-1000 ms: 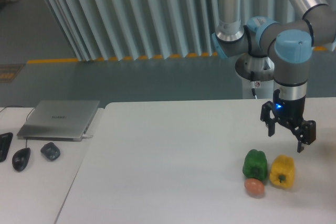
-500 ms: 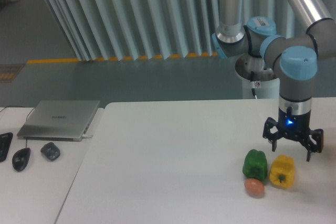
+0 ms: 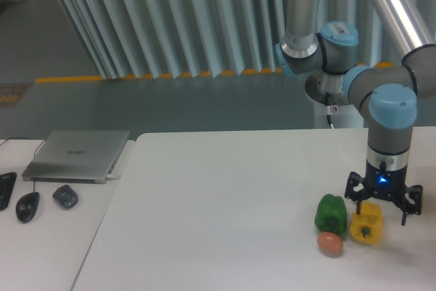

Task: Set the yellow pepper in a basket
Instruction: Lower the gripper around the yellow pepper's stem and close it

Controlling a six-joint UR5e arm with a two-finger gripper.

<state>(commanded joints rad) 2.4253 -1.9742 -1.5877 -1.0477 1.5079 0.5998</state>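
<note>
The yellow pepper [image 3: 366,225] sits near the right edge of the white surface [image 3: 225,209], just beside the green pepper [image 3: 331,214] on its left, the two touching or nearly so. A small brown egg [image 3: 330,243] lies in front of them, against the green pepper's base. The yellow pepper lies on its side, its long axis close to vertical in the view; the small dark spot low on its front is its stem, which points toward the camera. The gripper [image 3: 382,204] hangs directly over the yellow pepper, pointing straight down, with a blue light on its body. Its fingers [image 3: 354,191] are spread wide, one on each side of the pepper's top, not pinching it. A closed laptop [image 3: 76,155] and two mice [image 3: 28,206] rest at far left.
</note>
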